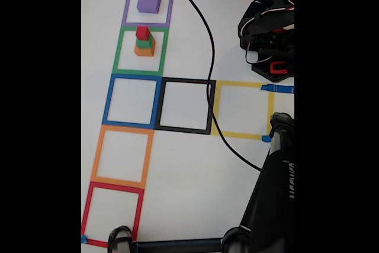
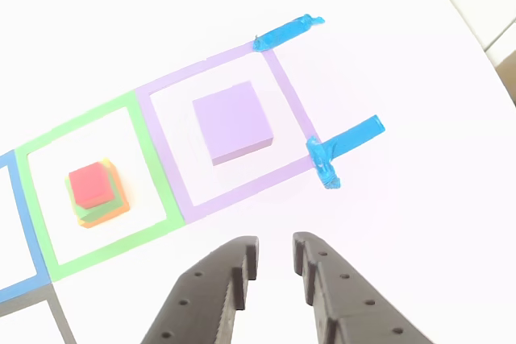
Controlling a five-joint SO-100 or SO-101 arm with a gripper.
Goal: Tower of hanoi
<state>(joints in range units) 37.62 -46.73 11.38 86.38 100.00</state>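
Jaws stand narrowly parted and empty above the bench; purple cube [image 2: 234, 122] sits just ahead, the red cube [image 2: 90, 184] stack ahead-left

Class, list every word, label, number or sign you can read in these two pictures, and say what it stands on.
One white print runs sideways along the black arm at the lower right of the fixed view; it is too blurred to read.
No text shows on the purple cube, the red cube or the tape squares.
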